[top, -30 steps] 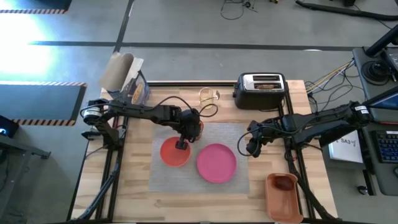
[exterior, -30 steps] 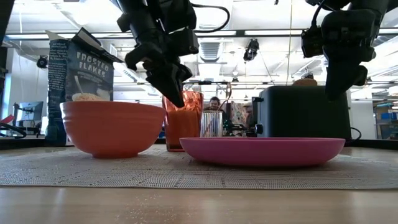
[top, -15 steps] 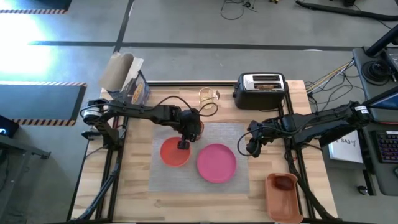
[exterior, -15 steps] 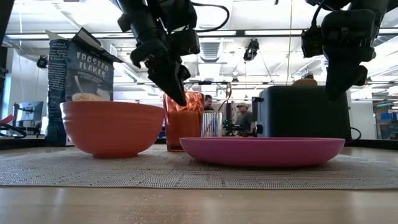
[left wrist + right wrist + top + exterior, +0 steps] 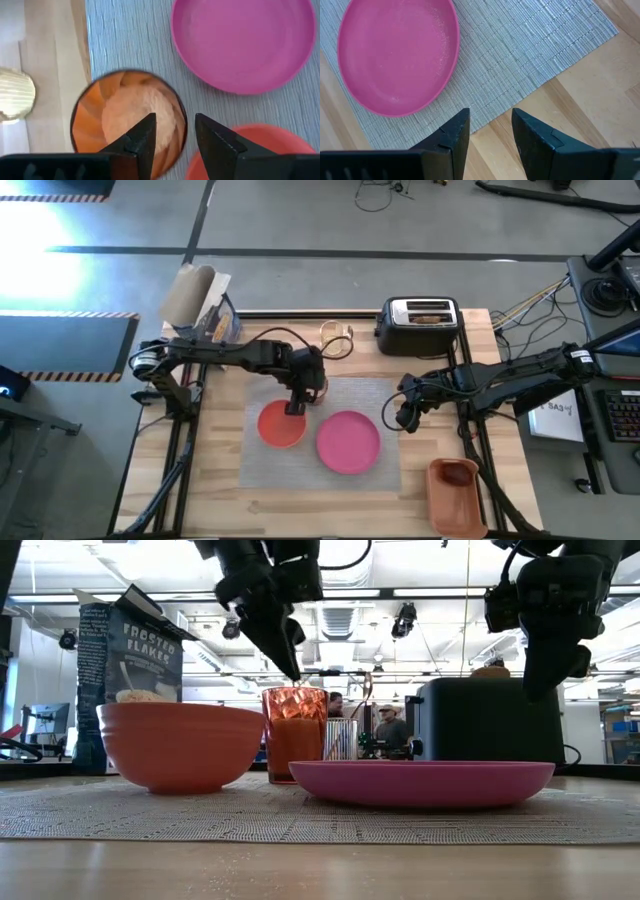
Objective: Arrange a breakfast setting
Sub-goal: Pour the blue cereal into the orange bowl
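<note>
On the grey placemat [image 5: 380, 395] stand an orange-red bowl [image 5: 281, 426], a round pink plate [image 5: 348, 442] and a small glass of orange-pink drink [image 5: 294, 735], upright on its base at the mat's far side. My left gripper [image 5: 290, 660] hangs open just above the glass's rim, pointing steeply down. In the left wrist view its fingers [image 5: 175, 120] stand over the glass [image 5: 115, 120] and touch nothing. My right gripper [image 5: 490, 122] waits open above the mat's right edge [image 5: 530, 55], beside the plate [image 5: 395, 55].
A black-and-silver toaster [image 5: 420, 325] with brown toast in its slots stands at the far right. A cereal box [image 5: 200, 305] stands at the far left, a clear jar [image 5: 335, 335] behind the mat. An orange bin [image 5: 456, 496] sits at the near right corner.
My left gripper has gone straight up from the glass's rim and now hangs clear above it. The glass stays upright where it stood on the placemat.
</note>
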